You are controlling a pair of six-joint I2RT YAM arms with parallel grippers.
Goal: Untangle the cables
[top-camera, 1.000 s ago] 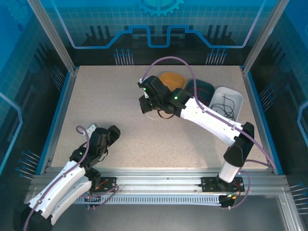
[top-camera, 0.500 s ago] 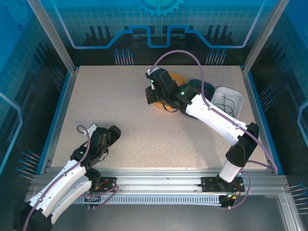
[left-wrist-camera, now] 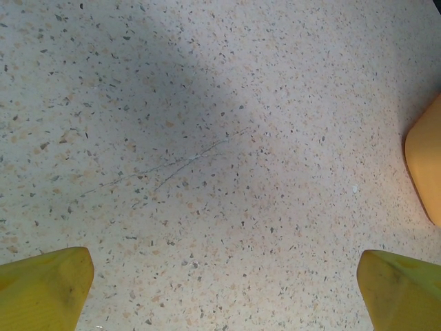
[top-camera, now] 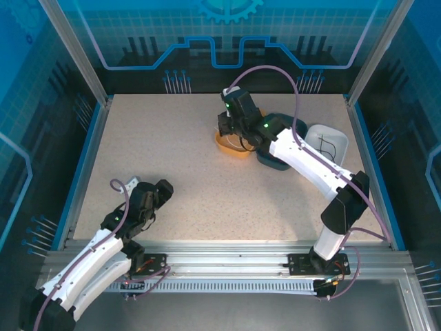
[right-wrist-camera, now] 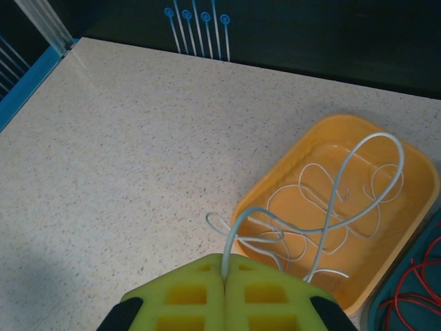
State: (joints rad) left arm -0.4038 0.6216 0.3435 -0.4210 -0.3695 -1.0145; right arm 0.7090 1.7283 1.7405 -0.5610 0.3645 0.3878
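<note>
The right gripper (right-wrist-camera: 224, 258) was above the near edge of the orange tray (right-wrist-camera: 365, 249), at the far side of the table (left-wrist-camera: 207, 103). Its yellow fingers (right-wrist-camera: 186, 296) were pressed together and pinched a white cable (right-wrist-camera: 333, 200). This cable rose from between the fingers and curved in loose loops down into the orange tray, where its thin coils lay on the bottom. Just right of it, red cables (right-wrist-camera: 413, 286) lay in a teal tray (top-camera: 298, 126), and black cables (top-camera: 325, 148) lay in a white tray (top-camera: 335, 133) further right. The left gripper (left-wrist-camera: 220, 289) was near the front left of the table, well apart from the trays. Its jaws were wide open over bare surface and held nothing.
</note>
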